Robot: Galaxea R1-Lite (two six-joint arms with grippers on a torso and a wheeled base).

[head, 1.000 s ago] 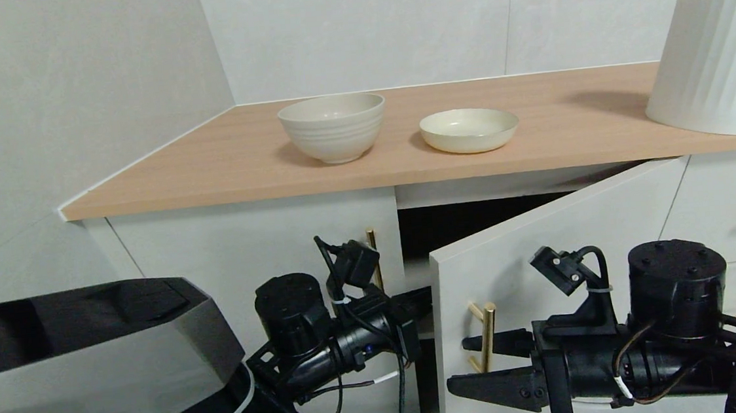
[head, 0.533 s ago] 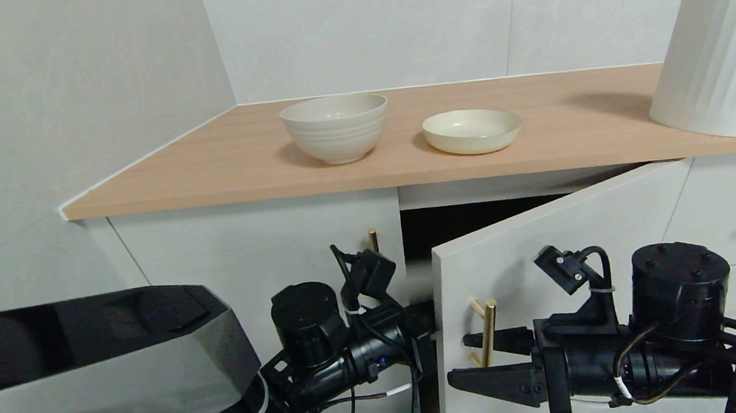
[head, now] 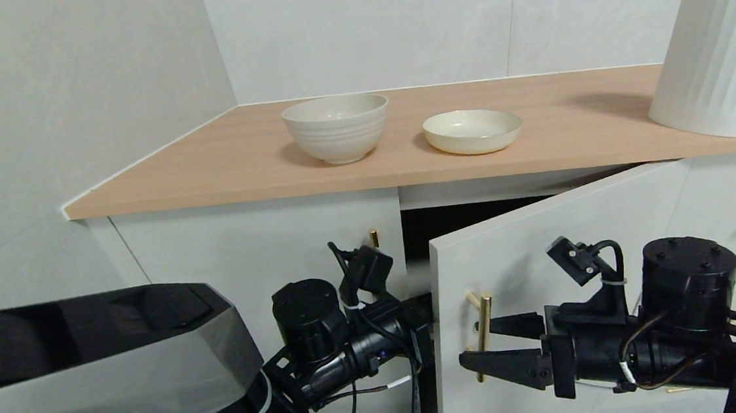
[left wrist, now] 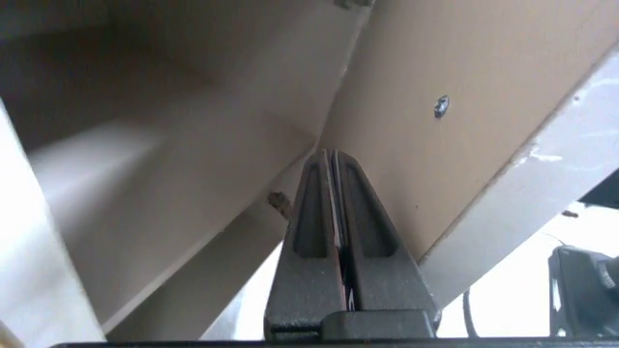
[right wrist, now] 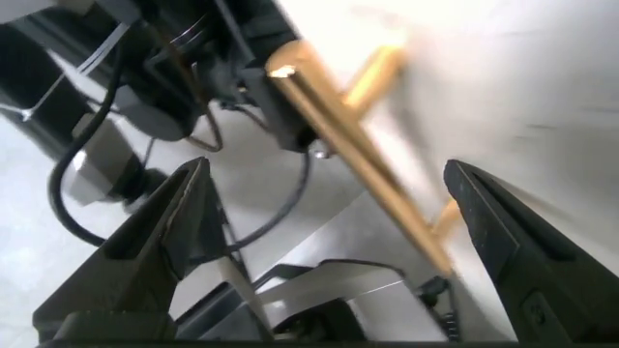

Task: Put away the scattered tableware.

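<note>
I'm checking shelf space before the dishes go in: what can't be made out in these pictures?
Cabinet interior: head view, dark and mostly hidden by the half-open door; contents unknown.
Left claw tip: head view, hidden behind the door's edge.
Brass handle: head view, lower part covered by the open right claw.
White ribbed container: head view, cut off by the right edge.

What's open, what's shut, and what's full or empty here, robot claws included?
Cabinet door: partly open.
Left gripper: shut, in the gap by the door's edge.
Right gripper: open, straddling the door handle, not clamped.
Bowl: upright on the countertop, looks empty.
Dish: upright, empty.
</note>
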